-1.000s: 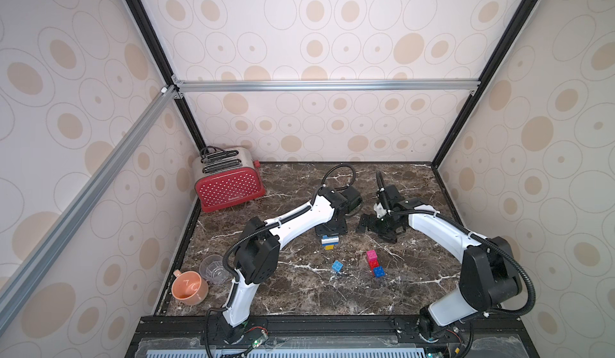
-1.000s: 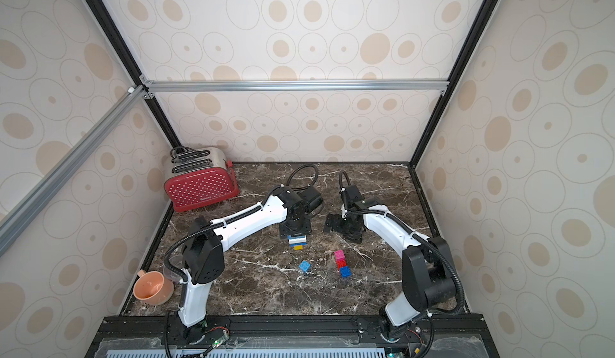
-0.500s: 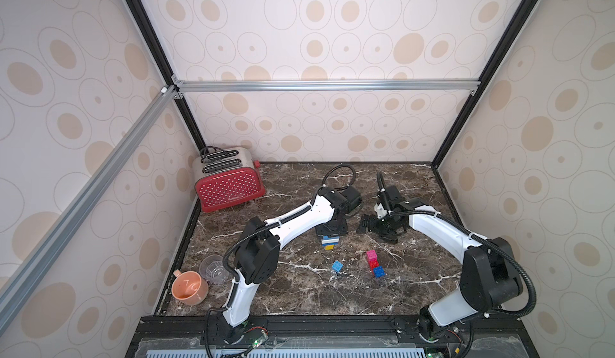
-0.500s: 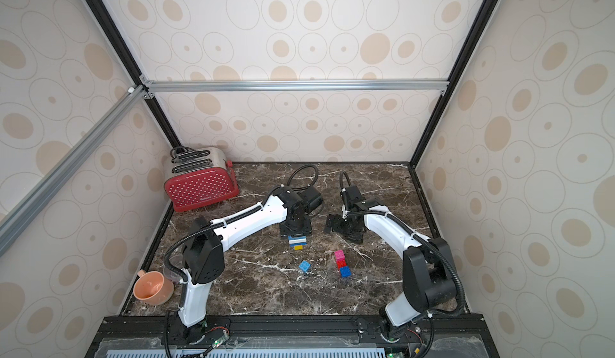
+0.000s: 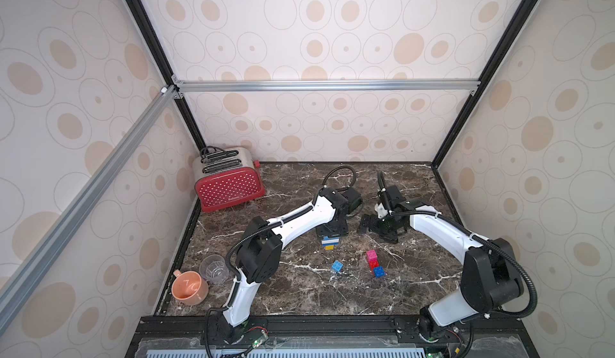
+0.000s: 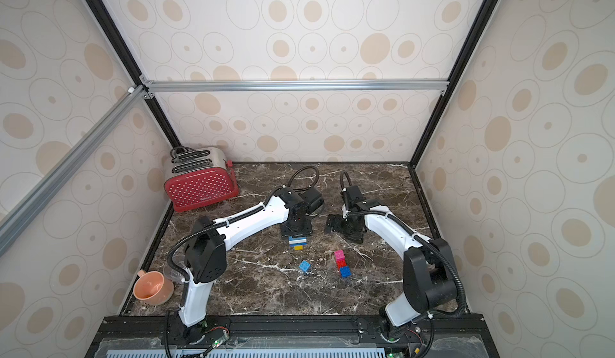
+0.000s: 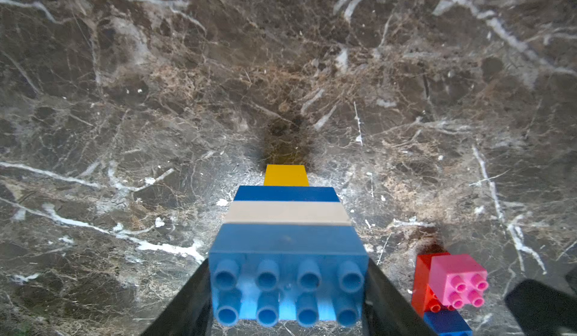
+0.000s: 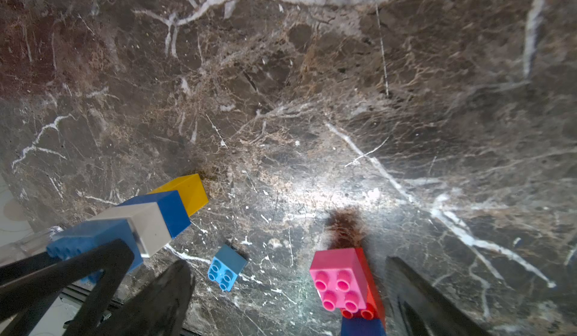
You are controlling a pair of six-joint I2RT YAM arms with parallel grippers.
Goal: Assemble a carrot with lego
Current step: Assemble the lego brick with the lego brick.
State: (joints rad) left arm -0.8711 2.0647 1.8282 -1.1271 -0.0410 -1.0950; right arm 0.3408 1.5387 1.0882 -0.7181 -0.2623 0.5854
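Left wrist view: nothing shifted, my left claw (image 7: 287, 300) still clamps the carrot (image 7: 287, 244), right claw (image 8: 287, 275) gapes empty, pink-red-blue stack (image 8: 346, 281) unjoined.

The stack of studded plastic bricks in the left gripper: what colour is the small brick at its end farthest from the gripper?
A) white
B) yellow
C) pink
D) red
B: in the left wrist view, the stack of studded plastic bricks that the left gripper holds ends in a small yellow brick.
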